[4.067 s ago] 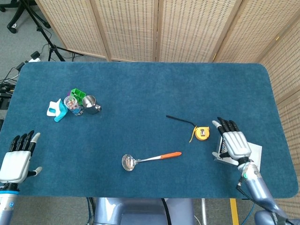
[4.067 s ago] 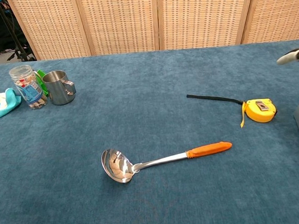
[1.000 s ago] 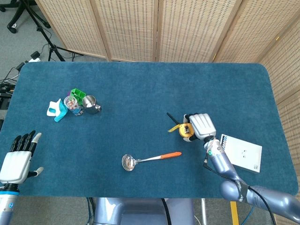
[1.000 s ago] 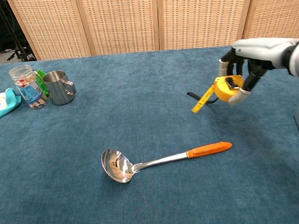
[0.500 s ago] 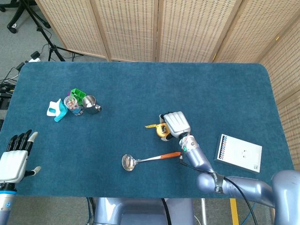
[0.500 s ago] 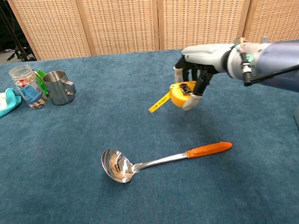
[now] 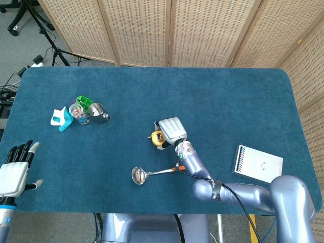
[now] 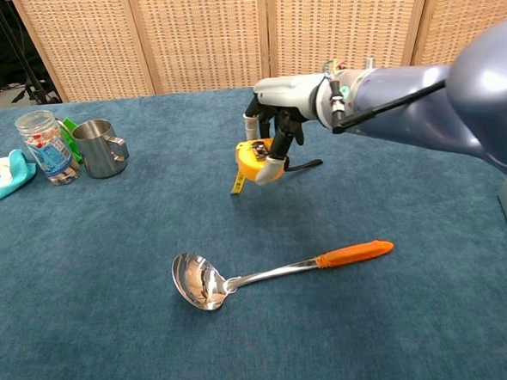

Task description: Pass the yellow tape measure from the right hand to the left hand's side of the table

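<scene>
Yellow tape measure (image 8: 257,163) is up off the table right now, one of it, gripped in my right hand (image 8: 276,111) with the fingers curled down around the case. A short bit of yellow blade hangs out of it toward the cloth, and a black strap trails off behind the hand. From the head view that right hand (image 7: 170,130) sits over the middle of the blue table (image 7: 228,101), with the tape measure (image 7: 157,138) poking out on its left edge.

My left hand (image 7: 14,171) is way over at the near-left corner, holding nothing, fingers straight and spread apart. Only the head view catches it.

Counting the rest: one ladle (image 8: 267,272) with an orange handle, lying flat in front of the right hand, bowl pointing left. One steel mug (image 8: 101,148) at the far left, and just beside it one clear plastic jar (image 8: 44,148) with something green tucked behind the pair. One teal and white cloth-looking thing (image 8: 3,177) next to the jar; can't tell exactly what it is. One white box (image 7: 259,164) with a checkered edge on the right side of the table.
</scene>
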`<state>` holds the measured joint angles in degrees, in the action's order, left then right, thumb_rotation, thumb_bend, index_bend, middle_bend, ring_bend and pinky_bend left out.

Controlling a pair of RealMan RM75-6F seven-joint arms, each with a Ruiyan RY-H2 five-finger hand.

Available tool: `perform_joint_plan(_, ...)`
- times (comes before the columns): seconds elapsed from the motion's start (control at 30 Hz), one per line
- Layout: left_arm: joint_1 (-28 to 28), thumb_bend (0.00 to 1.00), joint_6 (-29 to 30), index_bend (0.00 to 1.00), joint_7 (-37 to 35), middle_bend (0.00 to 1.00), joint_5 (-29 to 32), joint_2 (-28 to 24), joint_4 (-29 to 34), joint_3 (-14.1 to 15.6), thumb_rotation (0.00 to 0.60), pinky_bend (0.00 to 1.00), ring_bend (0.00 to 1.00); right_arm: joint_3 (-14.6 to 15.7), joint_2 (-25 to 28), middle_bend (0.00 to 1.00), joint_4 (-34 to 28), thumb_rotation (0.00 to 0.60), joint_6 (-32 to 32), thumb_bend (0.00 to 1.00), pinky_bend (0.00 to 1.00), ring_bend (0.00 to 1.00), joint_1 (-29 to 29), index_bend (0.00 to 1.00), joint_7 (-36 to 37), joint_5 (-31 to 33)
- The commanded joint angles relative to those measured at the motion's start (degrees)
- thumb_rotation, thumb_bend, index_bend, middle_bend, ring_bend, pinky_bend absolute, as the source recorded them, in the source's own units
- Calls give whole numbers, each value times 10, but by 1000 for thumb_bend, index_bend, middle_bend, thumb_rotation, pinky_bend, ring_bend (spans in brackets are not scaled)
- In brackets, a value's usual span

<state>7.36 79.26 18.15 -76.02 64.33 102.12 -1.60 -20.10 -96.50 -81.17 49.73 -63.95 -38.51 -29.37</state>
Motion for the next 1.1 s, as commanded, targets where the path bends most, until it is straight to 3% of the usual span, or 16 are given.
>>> perform_joint_plan(0.03, 0, 41, 2, 0, -1, 0, -2, -1, 1, 0, 600, 0, 0, -6, -9, 472, 15, 600, -10, 156, 488, 419, -15, 676, 3, 12)
perform_joint_plan(0.17, -1, 41, 3, 0, 1, 0, -1, -1, -1, 0, 600, 0, 0, -12, -18, 472, 29, 600, -21, 158, 488, 419, -25, 678, 17, 19)
perform_joint_plan(0.3, -2, 41, 8, 0, 3, 0, -4, 1, -2, -1, 600, 0, 0, -32, -31, 471, 54, 600, -64, 156, 488, 419, -29, 679, 77, 18)
perform_joint_plan(0.47, -2, 41, 10, 0, 1, 0, -3, 1, -4, -3, 600, 0, 0, -28, -43, 415, 69, 600, -75, 158, 486, 379, -28, 672, 114, -19)
perform_joint_plan(0.53, -2, 41, 10, 0, -1, 0, -6, 1, -5, -2, 600, 0, 0, -26, -46, 330, 72, 600, -82, 156, 439, 276, -26, 624, 129, -31)
perform_joint_plan(0.6, -3, 41, 11, 0, -1, 0, -7, 2, -5, -2, 600, 0, 0, -24, -46, 199, 73, 600, -92, 142, 305, 116, -25, 512, 143, -40)
perform_joint_plan(0.7, -3, 41, 12, 0, -1, 0, -8, 2, -5, -2, 600, 0, 0, -21, -43, 86, 74, 600, -109, 120, 199, 7, -24, 401, 161, -48)
perform_joint_plan(1.1, -4, 41, 15, 0, -1, 0, -8, 1, -5, -3, 600, 0, 0, -7, -35, 0, 74, 600, -116, 53, 116, 0, -25, 259, 202, -70)
